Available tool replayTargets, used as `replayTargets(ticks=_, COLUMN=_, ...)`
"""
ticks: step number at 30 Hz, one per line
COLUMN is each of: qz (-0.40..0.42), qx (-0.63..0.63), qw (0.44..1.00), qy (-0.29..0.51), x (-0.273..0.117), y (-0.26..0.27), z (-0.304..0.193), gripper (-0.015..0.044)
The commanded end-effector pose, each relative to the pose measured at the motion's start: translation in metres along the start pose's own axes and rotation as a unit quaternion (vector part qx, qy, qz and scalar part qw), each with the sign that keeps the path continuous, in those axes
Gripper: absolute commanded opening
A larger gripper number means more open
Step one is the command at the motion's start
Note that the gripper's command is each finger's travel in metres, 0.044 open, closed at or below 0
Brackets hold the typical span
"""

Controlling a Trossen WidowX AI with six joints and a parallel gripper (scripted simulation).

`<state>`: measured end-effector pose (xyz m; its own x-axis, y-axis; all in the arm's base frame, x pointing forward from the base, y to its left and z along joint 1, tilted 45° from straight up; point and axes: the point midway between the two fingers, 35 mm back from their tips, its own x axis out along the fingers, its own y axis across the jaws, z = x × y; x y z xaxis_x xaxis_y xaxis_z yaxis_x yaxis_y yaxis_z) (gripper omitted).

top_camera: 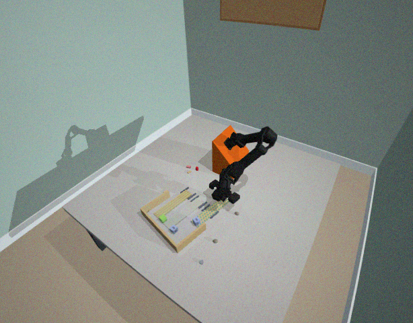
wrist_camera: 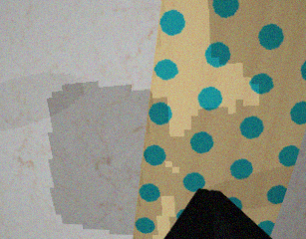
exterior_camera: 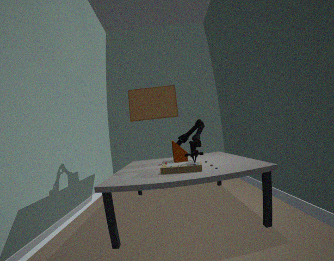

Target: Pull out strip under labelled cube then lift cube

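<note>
A three-sided wooden tray lies on the table. Three strips run out of its open end: a striped tan one, a pale grey one, and a tan one with teal dots. A green cube and one of two bluish cubes with dark marks sit near the tray's closed end. The right bluish cube is at the inner end of the dotted strip. I cannot tell which cube bears the label. My gripper is shut, with its tip down on the outer end of the dotted strip.
An orange wedge stands behind the arm. Short dark guide bars lie between the strips. Small red and tan bits lie to the back left. Small pebbles lie right of the tray.
</note>
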<state>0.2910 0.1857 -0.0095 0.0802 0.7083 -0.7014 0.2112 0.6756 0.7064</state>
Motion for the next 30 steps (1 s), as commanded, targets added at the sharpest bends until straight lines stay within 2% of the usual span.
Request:
replayTargets(ticks=1, qz=-0.003, qx=0.002, qw=1.0, qy=0.012, x=0.004, y=-0.001, z=-0.014, gripper=0.0)
replayTargets(ticks=30, qz=-0.003, qx=0.003, qw=1.0, qy=0.013, x=0.003, y=-0.001, z=-0.058, gripper=0.0)
